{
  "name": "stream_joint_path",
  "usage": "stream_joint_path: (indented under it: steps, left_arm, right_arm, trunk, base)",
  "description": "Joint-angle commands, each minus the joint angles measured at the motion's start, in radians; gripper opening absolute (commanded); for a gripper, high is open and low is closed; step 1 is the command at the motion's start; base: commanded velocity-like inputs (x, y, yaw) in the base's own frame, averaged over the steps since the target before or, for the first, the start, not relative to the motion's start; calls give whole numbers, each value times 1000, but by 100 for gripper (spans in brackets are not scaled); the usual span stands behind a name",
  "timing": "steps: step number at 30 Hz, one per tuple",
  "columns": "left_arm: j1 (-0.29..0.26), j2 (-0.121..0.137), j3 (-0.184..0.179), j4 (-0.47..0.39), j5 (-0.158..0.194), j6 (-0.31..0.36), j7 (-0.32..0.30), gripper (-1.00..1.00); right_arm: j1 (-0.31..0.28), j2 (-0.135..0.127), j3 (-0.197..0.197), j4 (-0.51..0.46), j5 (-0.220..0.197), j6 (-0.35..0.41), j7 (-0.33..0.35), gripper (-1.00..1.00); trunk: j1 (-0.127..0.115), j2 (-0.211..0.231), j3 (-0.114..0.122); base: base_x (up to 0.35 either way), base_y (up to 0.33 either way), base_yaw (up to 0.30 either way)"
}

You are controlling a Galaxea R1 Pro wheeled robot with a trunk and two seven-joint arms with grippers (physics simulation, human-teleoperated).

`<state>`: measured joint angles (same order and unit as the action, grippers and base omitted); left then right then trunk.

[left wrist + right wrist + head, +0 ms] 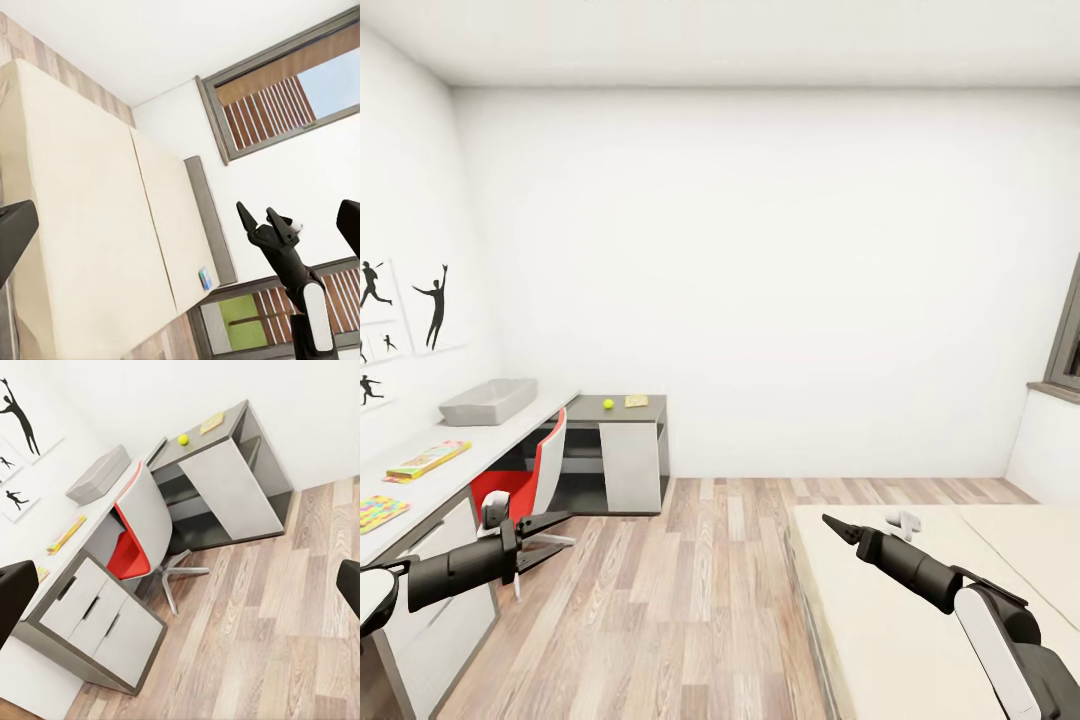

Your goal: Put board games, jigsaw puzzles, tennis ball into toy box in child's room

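Left gripper (550,530), fingers parted and holding nothing, hangs beside the table (510,425) in the child's room, where baseball-player silhouettes (435,305) mark the wall. On the white top lie a multicolour jigsaw puzzle (380,512), then a flat yellow-edged board game (428,459), then the toy box (488,401), a shallow light-grey bin with sloping sides and no lid. A red chair (525,480) is tucked under the desk. Further right, on the lower dark cabinet section, sit the small yellow-green tennis ball (608,404) and a thin yellowish flat item (636,401), too small to identify. Right gripper (840,528), jaws wide open and empty, reaches over the plain beige bed (880,600). A small blue box (205,278) rests near the headboard in the left wrist view. Likely hazards: the ball could roll off if nudged, and the chair may block the base's approach.
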<state>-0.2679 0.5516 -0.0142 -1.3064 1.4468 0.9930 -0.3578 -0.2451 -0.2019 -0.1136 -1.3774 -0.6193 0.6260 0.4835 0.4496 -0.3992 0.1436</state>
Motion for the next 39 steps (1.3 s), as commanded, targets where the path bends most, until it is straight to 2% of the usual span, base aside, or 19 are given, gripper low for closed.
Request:
stream_joint_path:
  steps: [1, 17, 39]
  left_arm:
    - [-1, 1, -1, 1, -5, 1, -7, 100]
    - [-1, 1, -1, 1, -5, 1, -7, 100]
    - [-1, 1, -1, 0, -5, 1, -7, 100]
  right_arm:
    - [0, 0, -1, 0, -5, 8, 1, 100]
    - [0, 1, -1, 0, -5, 8, 1, 100]
    - [0, 0, -1, 0, -5, 8, 1, 100]
  trunk:
    - [0, -1, 0]
    - [0, -1, 0]
    - [0, -1, 0]
  base:
    - [-26, 0, 0]
    - [-5, -33, 0]
    - [0, -269, 0]
